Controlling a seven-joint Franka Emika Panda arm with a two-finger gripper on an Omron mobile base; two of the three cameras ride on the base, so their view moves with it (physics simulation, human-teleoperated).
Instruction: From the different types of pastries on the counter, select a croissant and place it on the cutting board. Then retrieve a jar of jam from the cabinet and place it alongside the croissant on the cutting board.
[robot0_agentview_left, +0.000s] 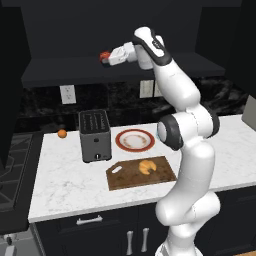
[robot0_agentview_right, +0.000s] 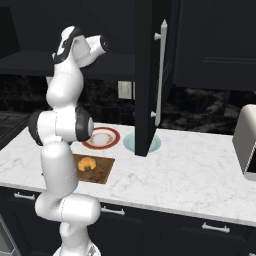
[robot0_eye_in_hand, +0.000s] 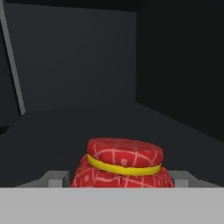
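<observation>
Left base view shows you the cabinet shelf recess, with the arm reaching up and leftward into it, well above the cutting board where the croissant already lies. The jar of jam stands upright on that shelf, just at the gripper. In the hand view the jar sits squarely between the fingertips, one on each side; whether they press it yet, you cannot tell.

Rendered scene under even, soft light. The counter is bright and free of glare; shadows under objects are faint. The cabinet recess is dim. Edges look slightly soft and pixelated; no lens distortion.
</observation>
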